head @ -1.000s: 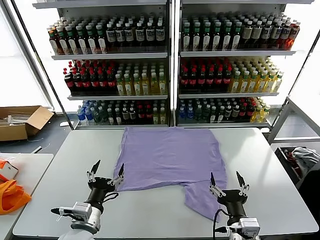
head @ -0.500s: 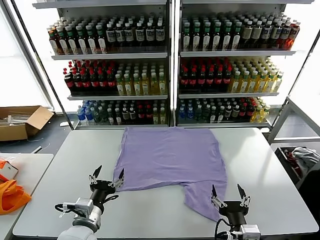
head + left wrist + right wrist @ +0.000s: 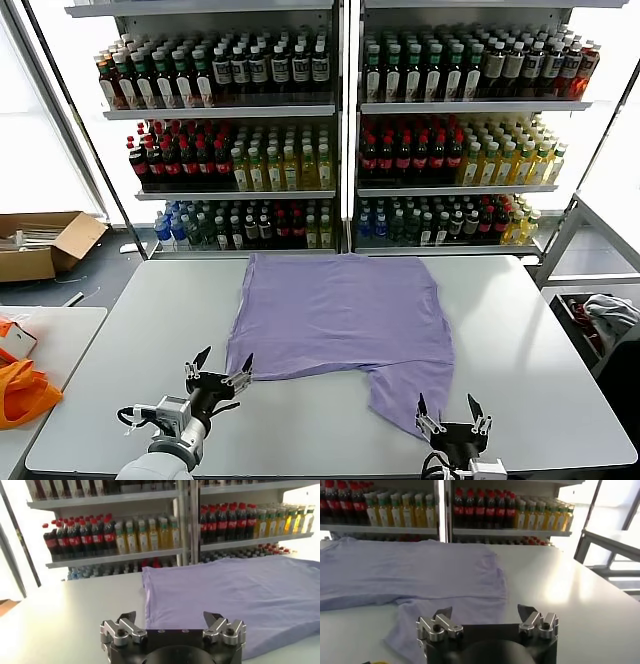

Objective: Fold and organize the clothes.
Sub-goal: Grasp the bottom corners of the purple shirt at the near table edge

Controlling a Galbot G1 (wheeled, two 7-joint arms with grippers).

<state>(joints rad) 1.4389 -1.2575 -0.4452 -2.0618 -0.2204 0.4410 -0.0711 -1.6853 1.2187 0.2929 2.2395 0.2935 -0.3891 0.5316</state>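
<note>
The lavender T-shirt (image 3: 340, 312) lies spread flat on the white table (image 3: 530, 330), with one flap reaching toward the near right edge. No print shows on the side facing up. My left gripper (image 3: 226, 362) hovers open just off the shirt's near left corner, nothing between its fingers. My right gripper (image 3: 447, 410) stands open at the near edge, right beside the flap's tip. In the left wrist view the shirt (image 3: 235, 587) lies beyond the open left gripper (image 3: 170, 616). In the right wrist view the shirt (image 3: 420, 570) lies ahead of the open right gripper (image 3: 485, 611).
Shelves of bottled drinks (image 3: 340, 130) stand behind the table. On the floor at the left is a cardboard box (image 3: 40, 245). An orange bag (image 3: 25, 390) lies on a side table at the near left. A grey-white cloth bundle (image 3: 610, 315) sits at the right.
Both grippers have come down toward the table, the right one also drawing back slightly toward the near edge. Both stay open. The T-shirt has not moved.
</note>
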